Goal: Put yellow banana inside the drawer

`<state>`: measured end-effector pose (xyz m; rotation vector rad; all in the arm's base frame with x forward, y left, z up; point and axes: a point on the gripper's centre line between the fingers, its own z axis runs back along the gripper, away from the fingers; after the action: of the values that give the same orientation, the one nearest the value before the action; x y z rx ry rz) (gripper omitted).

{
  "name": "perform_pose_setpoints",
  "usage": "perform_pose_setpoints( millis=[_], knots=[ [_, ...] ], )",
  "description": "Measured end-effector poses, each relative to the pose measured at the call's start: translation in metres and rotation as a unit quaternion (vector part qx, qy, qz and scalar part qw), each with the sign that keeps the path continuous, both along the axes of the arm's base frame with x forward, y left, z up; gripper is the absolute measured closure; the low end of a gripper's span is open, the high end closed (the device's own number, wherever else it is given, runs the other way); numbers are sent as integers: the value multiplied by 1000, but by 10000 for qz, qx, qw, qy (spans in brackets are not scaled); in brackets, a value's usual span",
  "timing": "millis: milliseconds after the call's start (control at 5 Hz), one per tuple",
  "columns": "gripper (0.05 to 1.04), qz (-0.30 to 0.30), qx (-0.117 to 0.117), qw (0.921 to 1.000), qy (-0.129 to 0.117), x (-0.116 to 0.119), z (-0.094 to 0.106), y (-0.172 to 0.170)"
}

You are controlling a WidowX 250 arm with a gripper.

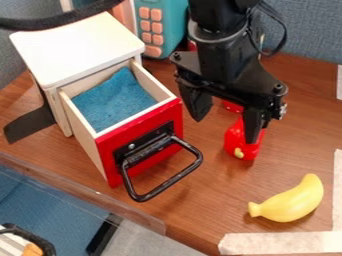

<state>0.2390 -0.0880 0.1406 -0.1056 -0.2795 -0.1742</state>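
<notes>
No text, label, brand, number or sign can be read.
</notes>
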Motion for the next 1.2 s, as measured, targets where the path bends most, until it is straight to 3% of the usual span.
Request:
perform_pose_setpoints(
  millis=[600, 1200],
  knots=[
    [83, -468, 205, 9985, 200, 13, -23, -28],
    [83, -1334, 685, 9880, 359, 29, -60, -72]
  ],
)
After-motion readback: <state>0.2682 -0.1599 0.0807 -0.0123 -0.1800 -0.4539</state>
